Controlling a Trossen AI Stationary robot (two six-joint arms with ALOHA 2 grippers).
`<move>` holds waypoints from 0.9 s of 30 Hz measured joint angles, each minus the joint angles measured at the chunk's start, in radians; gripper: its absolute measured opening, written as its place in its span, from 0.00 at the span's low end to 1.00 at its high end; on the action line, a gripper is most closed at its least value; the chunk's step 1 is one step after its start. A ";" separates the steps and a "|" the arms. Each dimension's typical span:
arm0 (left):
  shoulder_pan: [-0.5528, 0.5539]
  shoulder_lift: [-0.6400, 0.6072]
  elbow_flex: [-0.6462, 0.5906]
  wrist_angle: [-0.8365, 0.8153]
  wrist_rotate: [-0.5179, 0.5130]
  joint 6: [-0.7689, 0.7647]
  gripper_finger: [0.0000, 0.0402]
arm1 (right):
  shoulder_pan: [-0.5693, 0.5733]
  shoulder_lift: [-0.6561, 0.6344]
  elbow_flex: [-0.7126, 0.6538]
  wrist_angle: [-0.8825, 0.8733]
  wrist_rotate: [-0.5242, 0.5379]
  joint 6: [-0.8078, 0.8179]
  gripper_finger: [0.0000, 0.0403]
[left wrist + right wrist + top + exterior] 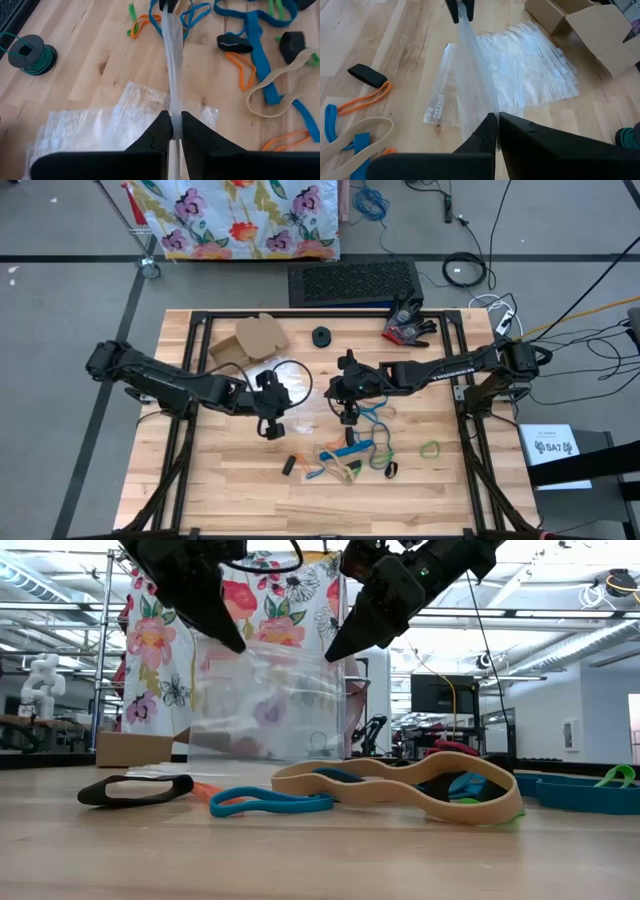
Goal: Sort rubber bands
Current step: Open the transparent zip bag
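Overhead, label by label:
Left gripper [273,423]: hung above the middle of the table, fingers [162,134] pinched on one edge of a clear zipper bag [265,700].
Right gripper [347,412]: hung just across from it, fingers [487,131] clamped on the bag's opposite edge.
Zipper bag: was stretched between the two grippers, lifted clear of the wood, hanging upright.
Rubber bands [352,455]: lay loose on the table below and near the right gripper; blue, orange, tan, black and green loops, some overlapping.
Green band [429,448]: lay alone, apart from the cluster toward the right side.
Spare bags [530,70]: lay in a flat stack on the table beside an open cardboard box [252,340].
Wire spool [31,52]: sat on the wood, wound with green.
Glove [408,323]: rested at the table's far edge.
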 joint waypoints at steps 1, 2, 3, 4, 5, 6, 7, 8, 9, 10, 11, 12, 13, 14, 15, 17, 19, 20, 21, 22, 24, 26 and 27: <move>-0.002 -0.005 0.000 -0.002 0.000 -0.006 0.09 | 0.000 0.000 0.000 -0.002 0.000 0.000 0.00; -0.004 -0.012 0.000 -0.009 0.000 -0.007 0.09 | 0.001 0.000 0.000 -0.003 -0.001 0.000 0.00; -0.007 -0.018 0.000 -0.016 0.000 -0.011 0.09 | 0.003 0.000 0.000 -0.003 -0.001 0.002 0.00; -0.011 -0.022 0.000 -0.018 0.000 -0.021 0.09 | 0.006 0.000 0.000 -0.005 -0.001 0.007 0.00; -0.013 -0.026 0.000 -0.019 0.000 -0.028 0.09 | 0.007 0.000 0.000 -0.008 -0.001 0.012 0.00; -0.016 -0.030 0.000 -0.024 0.000 -0.031 0.09 | 0.008 0.000 0.000 -0.007 -0.001 0.014 0.00; -0.018 -0.032 0.000 -0.024 0.000 -0.031 0.09 | 0.008 0.000 0.000 -0.008 -0.001 0.015 0.00; -0.018 -0.033 0.000 -0.023 0.000 -0.032 0.09 | 0.009 0.000 0.000 -0.008 -0.001 0.015 0.00; -0.019 -0.033 0.000 -0.024 0.000 -0.032 0.09 | 0.012 0.000 0.000 -0.008 0.000 0.017 0.00; -0.019 -0.033 0.000 -0.024 0.002 -0.033 0.09 | 0.012 0.000 0.000 -0.009 0.000 0.019 0.00; -0.019 -0.033 0.000 -0.024 0.004 -0.033 0.09 | 0.013 0.000 0.000 -0.009 0.000 0.019 0.00; -0.019 -0.033 0.000 -0.024 0.010 -0.033 0.09 | 0.014 0.000 0.000 -0.009 0.000 0.019 0.00; -0.019 -0.033 0.000 -0.023 0.019 -0.033 0.09 | 0.017 0.000 0.000 -0.008 0.000 0.021 0.00; -0.019 -0.033 0.000 -0.023 0.026 -0.033 0.09 | 0.020 0.000 0.000 -0.008 0.000 0.023 0.00; -0.019 -0.033 0.000 -0.023 0.030 -0.035 0.09 | 0.020 0.000 0.000 -0.008 0.000 0.023 0.00; -0.019 -0.033 0.000 -0.021 0.034 -0.053 0.09 | 0.022 0.000 0.000 -0.008 0.000 0.023 0.00; -0.018 -0.033 0.000 -0.020 0.036 -0.059 0.09 | 0.024 0.000 0.000 -0.007 0.000 0.023 0.00; -0.018 -0.033 0.000 -0.020 0.036 -0.059 0.09 | 0.026 0.000 0.000 -0.007 0.000 0.023 0.00; -0.018 -0.033 0.000 -0.021 0.036 -0.060 0.10 | 0.026 0.000 -0.001 -0.005 0.000 0.023 0.00; -0.018 -0.033 0.000 -0.020 0.036 -0.065 0.11 | 0.026 0.000 -0.001 -0.004 0.000 0.023 0.00; -0.016 -0.033 0.000 -0.021 0.035 -0.087 0.15 | 0.026 0.000 -0.001 -0.005 0.000 0.023 0.00; -0.009 -0.033 0.000 -0.014 0.033 -0.110 0.21 | 0.026 0.000 -0.001 -0.005 0.000 0.023 0.00; -0.004 -0.033 0.000 -0.007 0.031 -0.111 0.24 | 0.026 0.000 -0.001 -0.005 0.000 0.023 0.00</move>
